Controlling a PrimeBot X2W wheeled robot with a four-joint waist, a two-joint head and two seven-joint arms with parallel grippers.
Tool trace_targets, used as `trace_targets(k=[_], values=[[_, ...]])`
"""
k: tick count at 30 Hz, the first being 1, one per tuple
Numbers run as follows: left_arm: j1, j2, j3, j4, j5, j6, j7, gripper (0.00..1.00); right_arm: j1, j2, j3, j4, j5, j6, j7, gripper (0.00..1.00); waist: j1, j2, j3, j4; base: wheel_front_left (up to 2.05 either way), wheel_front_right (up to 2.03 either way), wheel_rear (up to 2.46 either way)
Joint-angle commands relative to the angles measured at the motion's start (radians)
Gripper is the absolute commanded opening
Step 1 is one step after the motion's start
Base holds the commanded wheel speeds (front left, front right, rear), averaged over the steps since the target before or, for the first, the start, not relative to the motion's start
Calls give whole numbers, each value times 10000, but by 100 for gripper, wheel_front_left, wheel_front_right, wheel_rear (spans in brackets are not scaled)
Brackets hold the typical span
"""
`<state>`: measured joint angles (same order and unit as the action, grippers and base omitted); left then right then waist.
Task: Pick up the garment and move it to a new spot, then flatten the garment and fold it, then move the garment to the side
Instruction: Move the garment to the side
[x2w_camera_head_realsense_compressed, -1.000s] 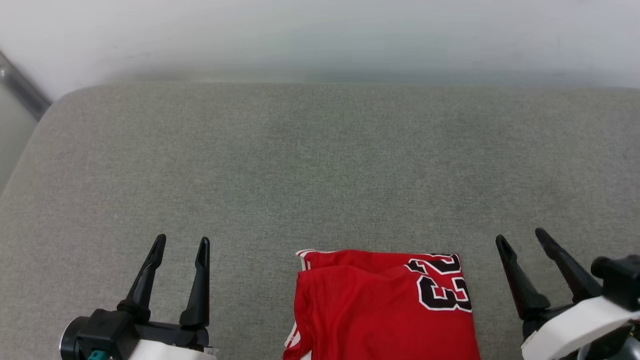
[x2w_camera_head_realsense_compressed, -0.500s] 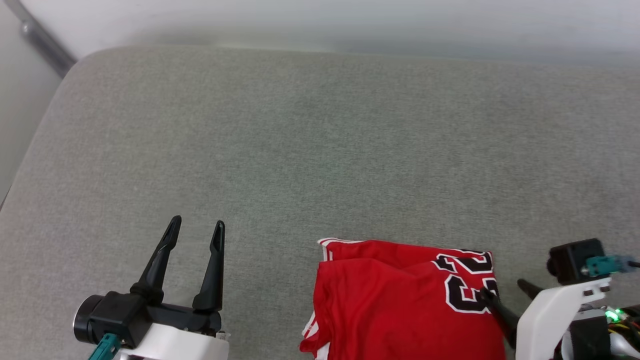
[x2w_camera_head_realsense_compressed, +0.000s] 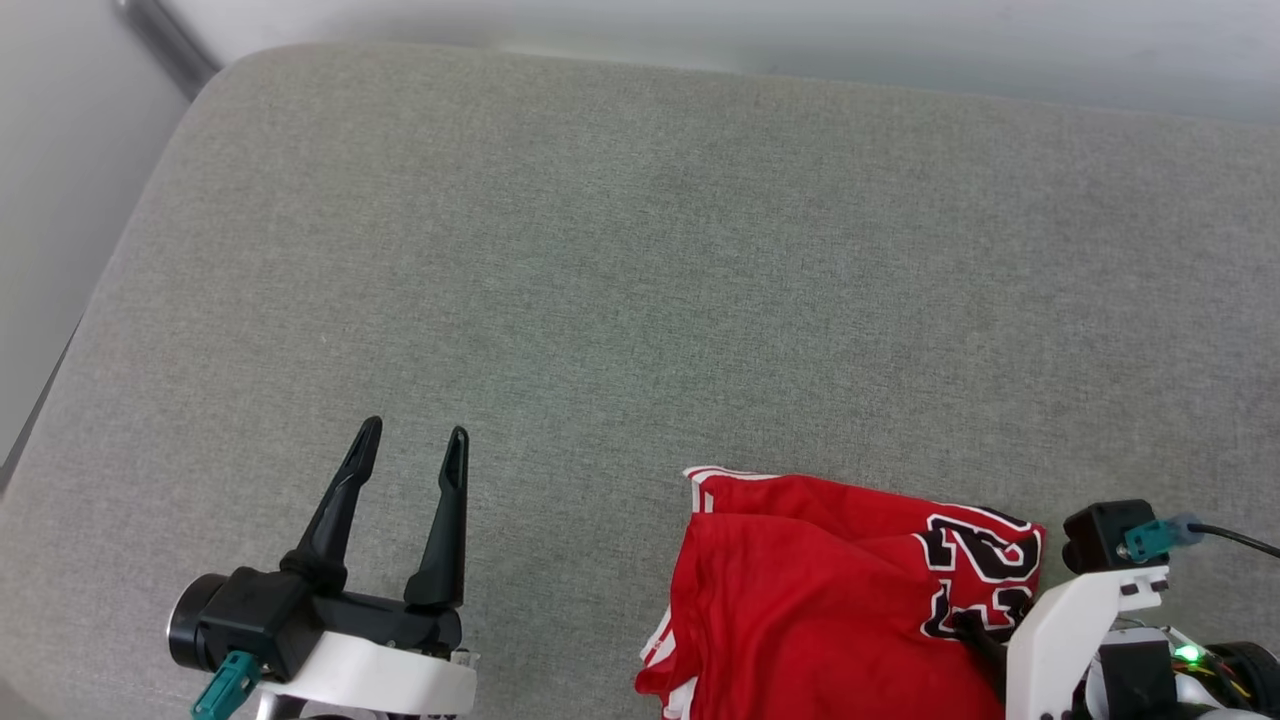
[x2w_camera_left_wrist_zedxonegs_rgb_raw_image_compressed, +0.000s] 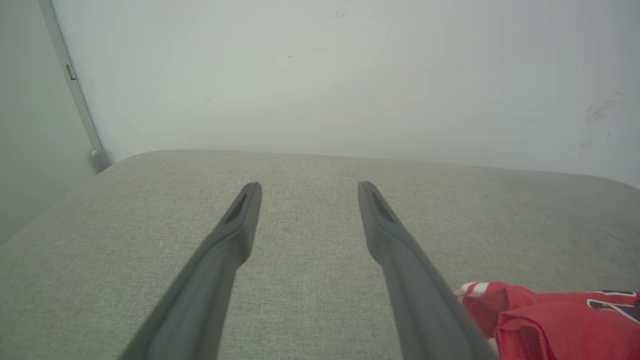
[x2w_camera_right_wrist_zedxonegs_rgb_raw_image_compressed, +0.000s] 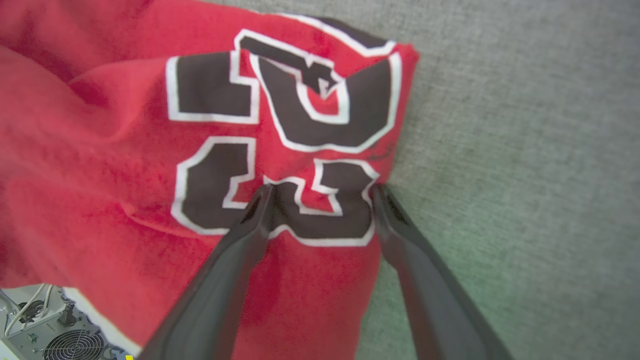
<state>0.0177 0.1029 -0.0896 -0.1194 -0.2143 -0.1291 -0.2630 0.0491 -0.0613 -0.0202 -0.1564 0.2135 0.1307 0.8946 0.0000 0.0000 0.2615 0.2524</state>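
The red jersey T-shirt with dark numerals (x2w_camera_head_realsense_compressed: 820, 600) lies crumpled at the grey fabric bench's (x2w_camera_head_realsense_compressed: 640, 250) front edge. The right gripper (x2w_camera_right_wrist_zedxonegs_rgb_raw_image_compressed: 322, 192), fingers spread, straddles its right edge; the left gripper (x2w_camera_head_realsense_compressed: 415, 440), also spread, hangs well apart.

A grey-green, fabric-covered cushion (x2w_camera_head_realsense_compressed: 640, 250) with a rounded far-left corner is being used as the support. The garment (x2w_camera_head_realsense_compressed: 820, 600), a red jersey, is being carried directly on it, folded into a rumpled block at the near edge, right of centre. Dark, white-outlined numerals are being displayed on its right part, and red-white striped trim is being exposed along its left side.
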Motion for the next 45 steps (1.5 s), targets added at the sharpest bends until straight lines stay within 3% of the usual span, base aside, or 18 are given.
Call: trace_targets(k=[1,7,8,9,10,11,16,21,33,39,45], values=[[-85,-24,-5,4,8,-13,-22,100,48,115,203,411,41,1,9,100,0,0,7,22,0,0,0],[-49,-41,-38,57,-25,-13,-21,100,-23,166,805,1341,-3,25,-256,100,0,0,-35,40,0,0,0],[-49,-28,-108,68,-37,-13,-21,100,-65,136,871,1467,-29,25,-296,78,0,0,-50,24,0,0,0],[-41,4,-135,96,-12,-13,-21,100,-108,119,919,1588,-28,24,-332,37,0,0,-73,1,0,0,0],[-32,13,-154,115,16,-13,-21,100,-143,45,1040,1667,2,26,-367,6,0,0,-98,-22,0,0,0],[-21,5,-162,131,26,-13,-21,100,-201,-39,1139,1696,41,24,-416,0,0,0,-129,-52,0,0,0],[97,20,-262,160,24,-13,-21,100,-669,-710,1365,1379,-200,-5,-815,0,0,0,-349,-357,0,0,0],[219,56,-318,194,68,-13,-21,100,-1270,-1850,2006,843,-933,-8,-1024,0,0,0,-495,-1069,0,0,0],[-402,145,-1300,-44,219,-13,-21,100,-3415,-5733,3860,534,-1972,-8,-1068,0,0,0,383,-3582,0,0,0],[-1198,485,-2072,-362,280,-13,-21,100,-4340,-6777,3286,1038,-2024,-8,-1513,0,0,0,1516,-4289,0,0,0],[-1888,740,-2265,-806,306,-13,-21,100,-4878,-6945,1962,2034,-2469,-8,-2519,0,0,0,2780,-4687,0,0,0]])
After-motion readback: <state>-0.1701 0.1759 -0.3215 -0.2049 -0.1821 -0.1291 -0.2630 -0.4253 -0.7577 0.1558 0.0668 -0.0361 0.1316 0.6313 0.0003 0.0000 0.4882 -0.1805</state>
